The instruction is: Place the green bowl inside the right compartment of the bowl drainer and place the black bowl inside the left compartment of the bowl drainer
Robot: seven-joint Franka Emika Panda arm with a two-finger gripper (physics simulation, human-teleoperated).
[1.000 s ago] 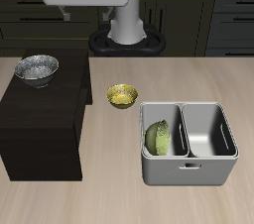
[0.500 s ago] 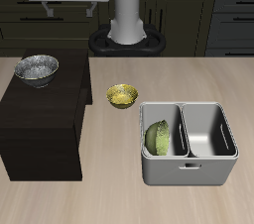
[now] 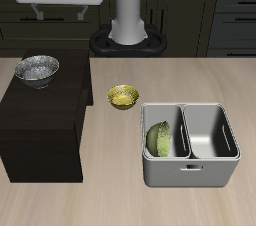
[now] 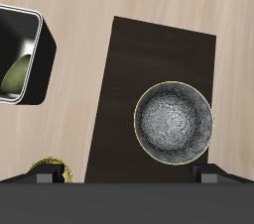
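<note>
Bowls, exterior view: green bowl (image 3: 159, 138) was already in the drainer (image 3: 190, 173), tipped on edge against the compartment wall, in the compartment nearer the dark stand (image 3: 40, 120). The other compartment was empty, so I judged the first half done. Black bowl (image 3: 37, 69) sat upright on the stand's back corner, untouched. Yellow bowl (image 3: 123, 96) sat on the table (image 3: 120, 205) between stand and drainer; it's not part of the job. The arm was high at the back, over the stand's side, probably lining up on the black bowl. Against the earlier frames, the gripper assembly had shifted further towards the stand; nothing on the table had moved.

Wrist view: black bowl (image 4: 174, 121) was almost straight below the camera and the drainer corner (image 4: 28, 57) showed the green bowl (image 4: 14, 77) inside. Gripper (image 4: 127, 176) had its fingertips (image 4: 45, 177) spread wide, released, holding nothing, well above the bowl.
</note>
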